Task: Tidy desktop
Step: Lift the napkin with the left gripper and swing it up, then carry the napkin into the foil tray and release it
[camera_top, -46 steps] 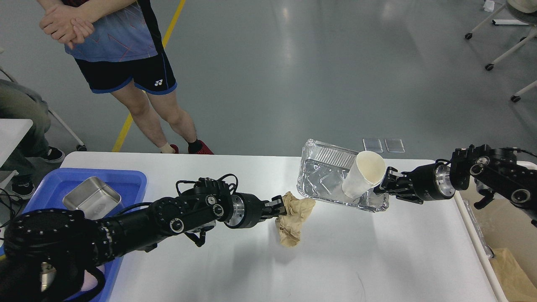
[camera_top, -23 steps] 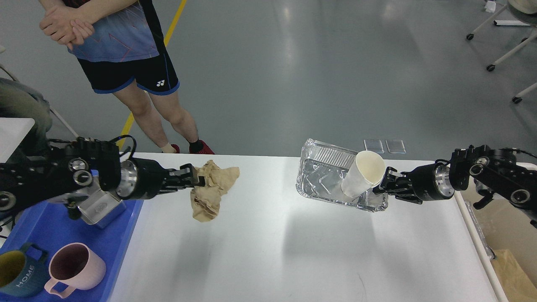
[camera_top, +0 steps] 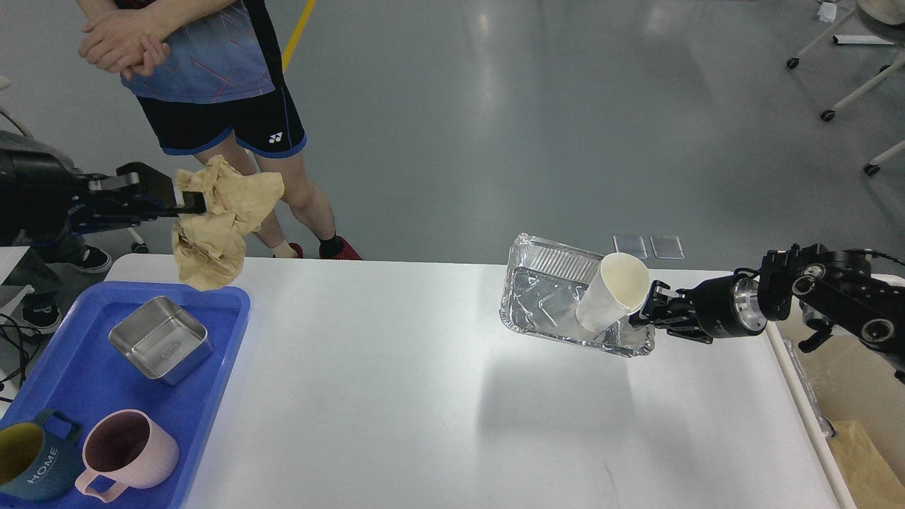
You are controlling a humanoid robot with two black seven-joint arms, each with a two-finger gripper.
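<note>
While your left gripper (camera_top: pixel 189 203) hangs up at about 10 o'clock, its fingers (camera_top: pixel 148 178) pinch a crumpled brown paper (camera_top: pixel 219 219), which dangles in the air above the far left corner of the worktop (camera_top: pixel 396 396) and over the far edge of the blue tray (camera_top: pixel 212 353). You see the white worktop filling the lower middle of the view, wide and mostly bare at its centre.

On the blue tray at 8 o'clock you have a steel box (camera_top: pixel 160 339), open side up, and nearer to you a pink mug (camera_top: pixel 127 452) just beside a dark blue mug (camera_top: pixel 32 459) with "HOME" printed on it.

Over at 3 o'clock your right gripper (camera_top: pixel 647 311) reaches in from the right edge; its fingers are closed on the near right rim of a foil tray (camera_top: pixel 544 297), which is tilted, the far side raised. A white paper cup (camera_top: pixel 611 293) leans inside that foil tray, mouth pointing up and to the right, touching or almost touching the gripper's tip.

At 11 o'clock a person (camera_top: pixel 205 78) in a blue shirt and black shorts stands beyond the worktop, hands clasped. At 4 o'clock, past the right edge of the worktop, you can make out a cream bin (camera_top: pixel 848 396) with brown paper in it
</note>
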